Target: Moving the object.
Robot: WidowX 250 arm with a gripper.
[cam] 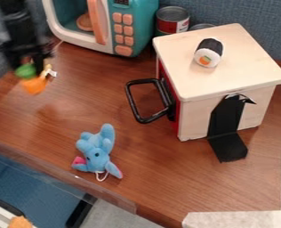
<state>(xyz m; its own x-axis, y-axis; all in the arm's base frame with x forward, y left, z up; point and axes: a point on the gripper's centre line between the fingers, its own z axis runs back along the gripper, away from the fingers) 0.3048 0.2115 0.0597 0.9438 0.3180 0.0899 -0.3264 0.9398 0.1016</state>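
The black gripper [33, 62] hangs at the upper left of the camera view, shut on a small orange and green toy [34, 83]. The toy's orange part points down, with the green part above it, close under the gripper. A small yellow and white bit shows at its right side. Parts of the toy's top are hidden by the gripper.
A blue plush elephant [96, 150] lies near the front edge of the wooden table [66, 116]. To the right stands a wooden box [220, 80] with a black handle and a sushi toy [208, 52] on top. Behind are a teal toy microwave [131, 26] and a can [172, 20].
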